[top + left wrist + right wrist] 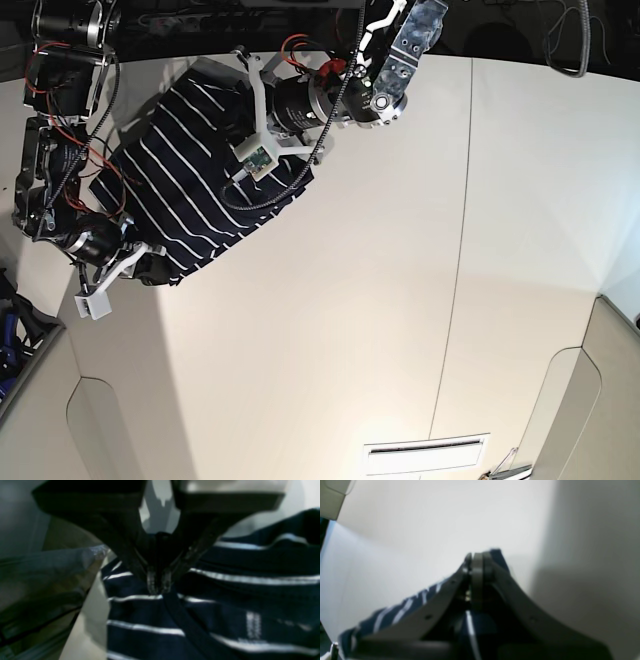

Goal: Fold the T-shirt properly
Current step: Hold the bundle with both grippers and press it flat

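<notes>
The T-shirt (190, 170), dark navy with thin white stripes, is held up between my grippers over the table's far left corner in the base view. My left gripper (158, 582) is shut on a fold of the shirt (225, 592) beside the neck band; a pale printed label (253, 625) shows below it. The left arm's wrist (300, 105) hangs over the shirt's right part. My right gripper (477, 560) is shut on a striped edge of the shirt (395, 612) above the white table. The right arm's wrist (95, 240) is at the shirt's lower left corner.
The white table (400, 300) stretches right and forward of the shirt, with a seam (455, 250) down it. A slot (425, 455) and rounded cut-outs lie along the front edge. The table's left edge (87, 620) runs close beside the shirt.
</notes>
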Action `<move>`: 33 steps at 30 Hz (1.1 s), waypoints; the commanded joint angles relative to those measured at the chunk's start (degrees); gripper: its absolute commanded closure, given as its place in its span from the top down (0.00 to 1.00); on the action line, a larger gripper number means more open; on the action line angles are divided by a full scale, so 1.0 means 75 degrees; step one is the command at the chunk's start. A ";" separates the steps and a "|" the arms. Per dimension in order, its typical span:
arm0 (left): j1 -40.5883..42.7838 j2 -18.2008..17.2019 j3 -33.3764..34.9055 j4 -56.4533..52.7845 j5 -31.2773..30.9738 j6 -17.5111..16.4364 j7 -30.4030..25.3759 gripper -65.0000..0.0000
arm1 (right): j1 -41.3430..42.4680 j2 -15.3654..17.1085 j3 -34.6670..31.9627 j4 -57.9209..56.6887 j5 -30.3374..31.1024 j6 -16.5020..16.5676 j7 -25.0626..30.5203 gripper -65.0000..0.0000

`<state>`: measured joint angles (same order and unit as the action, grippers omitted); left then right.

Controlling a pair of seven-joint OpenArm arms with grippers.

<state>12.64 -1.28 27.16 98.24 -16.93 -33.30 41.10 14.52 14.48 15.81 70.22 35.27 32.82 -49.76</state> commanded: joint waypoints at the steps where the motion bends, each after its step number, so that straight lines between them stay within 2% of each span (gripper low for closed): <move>1: -0.0172 0.0061 -0.0041 0.0009 -0.0111 -0.0047 -0.0143 0.04 | 0.0198 0.0079 0.0038 0.0117 0.0122 0.0061 0.0143 0.00; 7: -0.0268 -0.0137 -0.0676 -0.0239 0.0219 -0.0044 -0.0012 0.04 | 0.0131 0.0108 0.0038 0.0117 0.0082 0.0064 -0.0006 0.00; 13: -0.0446 -0.0565 -0.1999 -0.0242 0.0388 -0.0038 -0.0029 0.04 | 0.0114 0.0125 0.0041 0.0117 -0.0044 0.0085 -0.0055 0.00; 14: -0.0539 -0.0624 -0.2194 -0.0245 0.0411 0.0055 -0.0026 0.04 | 0.0114 0.0119 0.0041 0.0117 -0.0035 0.0085 -0.0055 0.00; 17: -0.0845 -0.0726 -0.2681 -0.0245 0.0697 0.0886 -0.0023 0.04 | 0.0114 0.0119 0.0038 0.0117 0.0152 0.0085 -0.0152 0.00; 19: -0.1011 -0.0790 -0.2929 -0.0245 0.0787 0.1183 -0.0015 0.04 | 0.0114 0.0117 0.0038 0.0117 0.0388 0.0085 -0.0300 0.00; 21: -0.1055 -0.0877 -0.3092 -0.0242 0.0659 0.1174 -0.0020 0.04 | 0.0114 0.0114 0.0038 0.0117 0.0565 0.0087 -0.0463 0.00; 24: -0.1043 -0.1037 -0.3147 -0.0152 0.0233 0.0915 -0.0020 0.04 | 0.0114 0.0090 0.0038 0.0117 0.0592 0.0087 -0.0487 0.00; 27: -0.1011 -0.1105 -0.3147 0.0178 -0.0187 0.0921 -0.0017 0.04 | 0.0111 0.0076 0.0038 0.0117 0.0694 0.0087 -0.0487 0.00; 33: -0.0446 -0.1105 -0.3147 0.1320 -0.0291 0.0918 0.0184 0.04 | -0.0105 -0.0012 0.0038 0.0117 0.0976 0.0187 -0.0484 0.00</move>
<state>9.72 -9.41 3.68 106.96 -18.44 -26.11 43.70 12.75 14.00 15.90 70.22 41.25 33.47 -54.30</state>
